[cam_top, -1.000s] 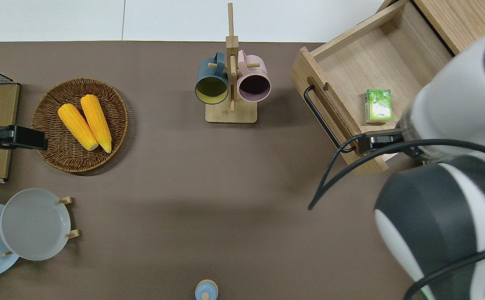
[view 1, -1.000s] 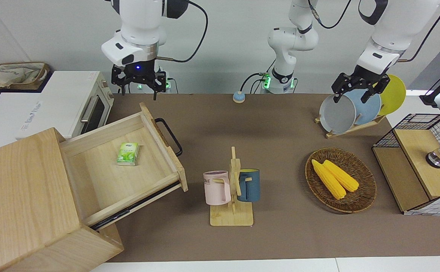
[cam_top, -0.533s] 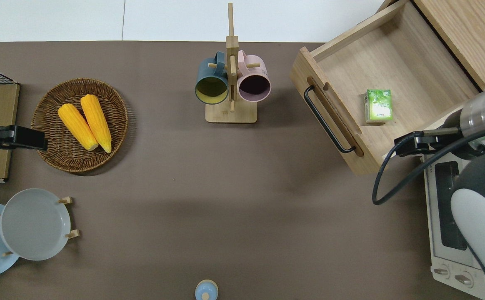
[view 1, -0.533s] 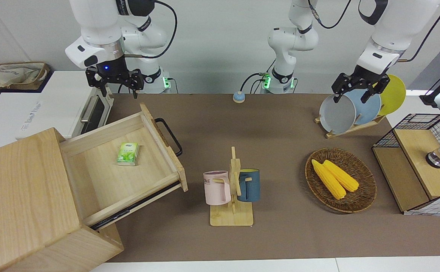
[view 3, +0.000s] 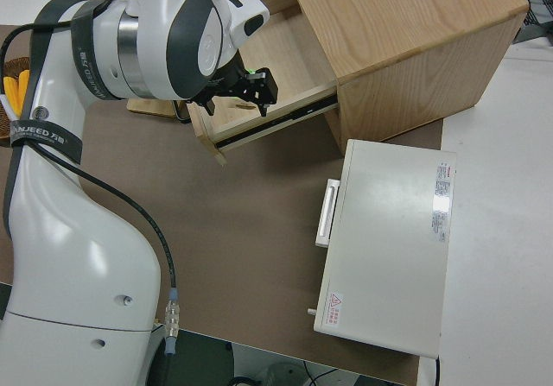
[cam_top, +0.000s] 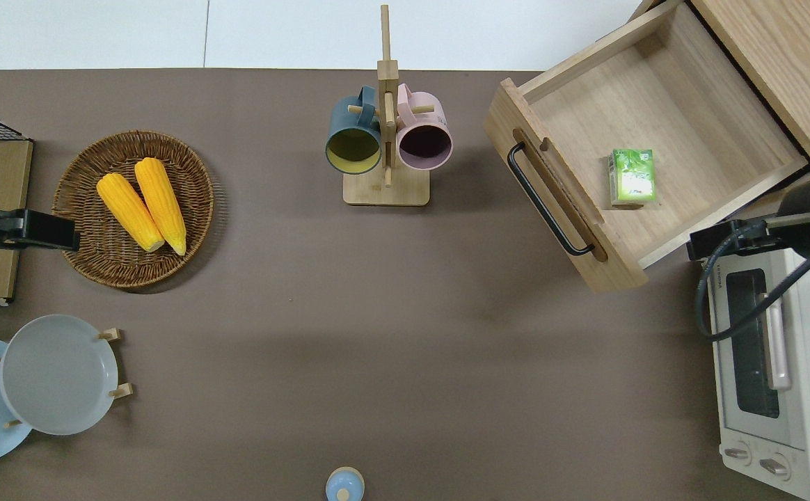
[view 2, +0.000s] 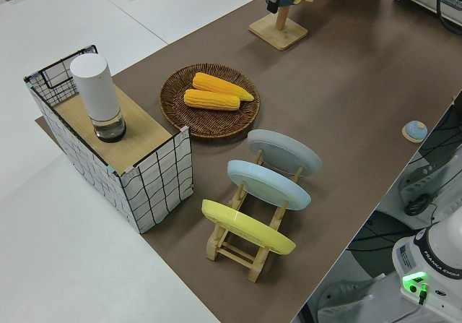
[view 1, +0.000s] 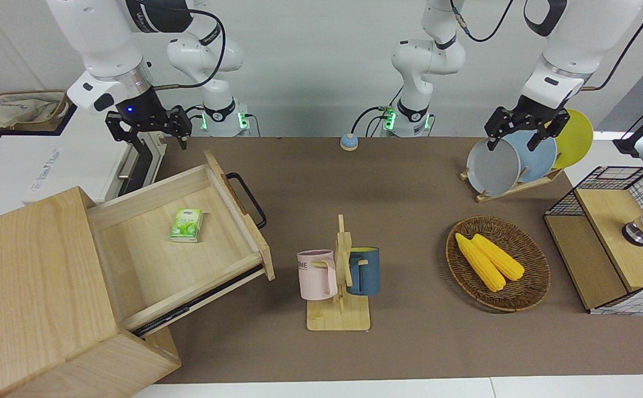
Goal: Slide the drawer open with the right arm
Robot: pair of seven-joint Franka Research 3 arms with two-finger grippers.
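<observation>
The drawer [view 1: 178, 260] stands pulled far out of the pale-wood cabinet [view 1: 29, 287], its black bar handle [view 1: 247, 200] free. It also shows in the overhead view [cam_top: 662, 104], the handle [cam_top: 548, 202] toward the table's middle. A small green box [view 1: 186, 225] lies in it. My right gripper [view 1: 147, 135], blue light lit, is up in the air and holds nothing. In the overhead view its wrist is over the edge of the white toaster oven [cam_top: 795, 390] nearest the drawer, clear of the handle. The right side view shows the gripper [view 3: 242, 91] by the drawer's side. My left arm is parked.
A wooden mug rack [view 1: 339, 276] with a pink and a blue mug stands beside the drawer's front. A wicker basket [view 1: 498, 271] with two corn cobs, a plate rack [view 1: 515, 160] and a wire-mesh rack [view 1: 614, 237] stand toward the left arm's end.
My right gripper has swung away from above the drawer's handle end toward the right arm's end of the table, over the toaster oven. The drawer has not moved.
</observation>
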